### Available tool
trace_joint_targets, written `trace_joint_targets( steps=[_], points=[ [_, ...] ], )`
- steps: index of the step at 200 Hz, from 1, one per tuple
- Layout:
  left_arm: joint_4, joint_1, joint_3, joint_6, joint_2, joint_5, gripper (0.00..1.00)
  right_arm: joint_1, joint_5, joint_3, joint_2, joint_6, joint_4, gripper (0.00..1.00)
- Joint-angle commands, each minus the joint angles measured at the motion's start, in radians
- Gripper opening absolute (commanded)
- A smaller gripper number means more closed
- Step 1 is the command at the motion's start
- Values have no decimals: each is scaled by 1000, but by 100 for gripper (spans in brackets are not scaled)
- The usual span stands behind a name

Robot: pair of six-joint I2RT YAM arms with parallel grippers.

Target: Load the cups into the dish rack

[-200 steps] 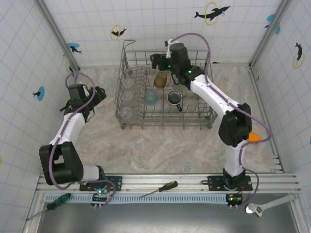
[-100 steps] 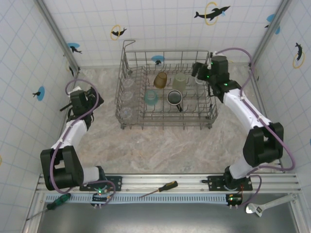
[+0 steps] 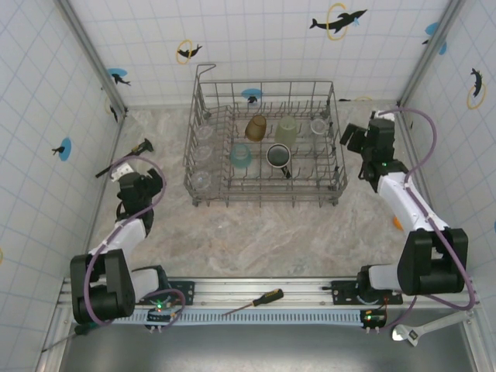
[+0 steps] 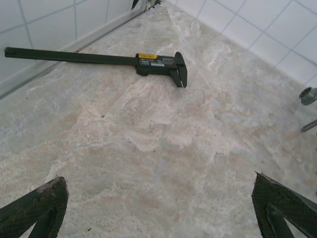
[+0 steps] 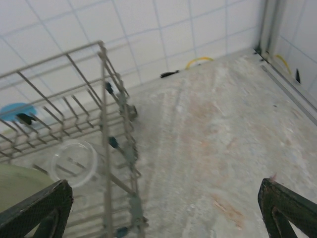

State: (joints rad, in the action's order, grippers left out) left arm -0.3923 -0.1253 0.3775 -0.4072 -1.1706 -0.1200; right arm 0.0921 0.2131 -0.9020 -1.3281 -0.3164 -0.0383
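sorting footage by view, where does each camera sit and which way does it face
top external: fixed above and behind, looking down on the dish rack; left arm and right arm show
left wrist: on the left arm, facing a black caliper by the left wall; open jaws at bottom corners
right wrist: on the right arm, facing the rack's right end and a clear cup; open jaws likewise
shared: top and left wrist both show the caliper

Marble table [image 3: 256, 232]: dish rack [image 3: 263, 201], caliper [image 4: 148, 62].

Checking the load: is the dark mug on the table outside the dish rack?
No, the dark mug sits inside the dish rack beside a blue cup.
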Motion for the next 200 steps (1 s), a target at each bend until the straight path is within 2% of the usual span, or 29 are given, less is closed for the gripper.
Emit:
trace_joint_targets(
  steps=[1, 15, 43, 89, 144, 178, 200],
  points=[
    [-151, -3, -69, 86, 21, 59, 97, 1, 75, 133, 69, 24, -142, 100],
    [-180, 1, -100, 123, 26, 113, 97, 1, 126, 211, 104, 25, -201, 100],
    [-243, 5, -150, 113, 14, 77, 97, 0, 209, 307, 140, 35, -245, 100],
    [-325, 20, -230, 90, -21, -5, 97, 1, 220, 400, 135, 69, -269, 100],
    [-480, 43, -308, 130, -54, -77, 97, 1, 276, 540, 140, 112, -452, 100],
    [-601, 52, -345, 199, -103, -92, 97, 1, 253, 584, 96, 101, -520, 100],
    [-677, 59, -364, 228, -132, -98, 97, 1, 253, 654, 83, 110, -656, 100]
  ],
)
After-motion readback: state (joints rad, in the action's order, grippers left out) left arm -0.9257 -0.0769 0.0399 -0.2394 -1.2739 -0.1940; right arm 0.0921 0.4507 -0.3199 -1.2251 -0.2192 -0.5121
